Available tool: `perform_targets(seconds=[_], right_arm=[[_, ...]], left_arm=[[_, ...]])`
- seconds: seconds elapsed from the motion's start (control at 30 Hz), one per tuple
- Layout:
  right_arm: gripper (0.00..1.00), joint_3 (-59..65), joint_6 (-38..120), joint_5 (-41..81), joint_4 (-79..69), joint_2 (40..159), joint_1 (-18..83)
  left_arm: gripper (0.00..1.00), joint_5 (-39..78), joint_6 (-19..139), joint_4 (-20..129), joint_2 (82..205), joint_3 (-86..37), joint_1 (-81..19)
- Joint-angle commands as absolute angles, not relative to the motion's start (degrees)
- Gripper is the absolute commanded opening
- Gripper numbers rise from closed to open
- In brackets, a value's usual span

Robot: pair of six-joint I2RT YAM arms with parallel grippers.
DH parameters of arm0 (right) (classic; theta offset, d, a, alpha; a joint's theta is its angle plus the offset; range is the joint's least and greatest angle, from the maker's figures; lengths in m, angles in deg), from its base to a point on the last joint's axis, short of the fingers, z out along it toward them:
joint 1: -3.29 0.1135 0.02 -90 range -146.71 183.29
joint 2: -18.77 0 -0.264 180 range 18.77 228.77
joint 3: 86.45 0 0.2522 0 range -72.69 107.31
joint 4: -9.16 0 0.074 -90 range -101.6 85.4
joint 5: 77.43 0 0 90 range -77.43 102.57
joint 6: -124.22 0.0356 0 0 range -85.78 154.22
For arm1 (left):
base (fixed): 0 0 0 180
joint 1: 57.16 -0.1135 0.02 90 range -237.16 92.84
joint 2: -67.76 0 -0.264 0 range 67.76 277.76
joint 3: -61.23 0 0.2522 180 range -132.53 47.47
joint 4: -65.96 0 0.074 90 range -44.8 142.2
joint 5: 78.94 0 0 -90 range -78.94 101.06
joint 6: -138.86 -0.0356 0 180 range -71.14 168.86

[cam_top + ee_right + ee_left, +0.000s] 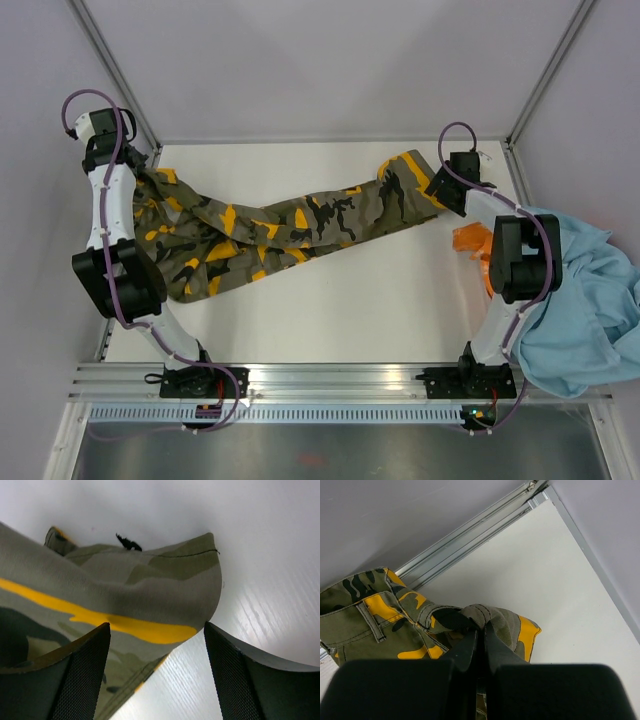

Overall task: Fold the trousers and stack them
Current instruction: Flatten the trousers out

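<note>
The camouflage trousers (290, 225) lie stretched across the table from the far left to the far right, waist end at the left. My left gripper (482, 626) is shut on a bunched fold of the trousers (490, 614) at the waist end, near the back left corner (140, 180). My right gripper (157, 630) is open, its fingers (85, 655) either side of the leg cuff (150, 600), low over the table. In the top view it sits at the cuff end (440, 190).
A light-blue garment (580, 300) hangs over the right table edge, with an orange garment (470, 245) beside it under the right arm. Metal frame rails (470, 535) run along the back and side walls.
</note>
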State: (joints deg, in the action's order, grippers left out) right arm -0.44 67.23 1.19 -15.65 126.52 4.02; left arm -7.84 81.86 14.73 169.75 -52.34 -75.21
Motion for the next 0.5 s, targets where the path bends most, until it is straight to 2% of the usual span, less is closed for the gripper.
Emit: perform_targets(seconds=[0.0, 0.1, 0.2, 0.37, 0.4, 0.47], right_arm=[[0.82, 0.09, 69.99, -3.85, -7.95, 128.28, 3.73], [0.82, 1.13, 71.04, -4.48, -7.94, 130.13, 3.73], [0.74, 0.88, 71.31, -4.05, -6.72, 130.83, 3.73], [0.51, 0.44, 71.66, -2.9, -5.04, 131.89, 3.73], [0.41, 0.26, 71.66, -2.73, -3.91, 131.89, 3.73], [0.29, 0.09, 71.4, -2.02, -2.41, 131.45, 3.73]], left_arm=[[0.02, -7.57, 81.74, 18.71, 166.9, -52.54, -75.53], [0.02, -7.92, 81.3, 18.89, 166.9, -52.9, -75.62], [0.02, -8.28, 80.95, 19.07, 166.81, -53.16, -75.53], [0.02, -8.1, 81.29, 18.98, 166.9, -53.25, -75.53], [0.02, -8.1, 81.3, 18.89, 166.73, -53.34, -75.62], [0.02, -8.19, 81.12, 18.8, 166.55, -53.25, -75.62]])
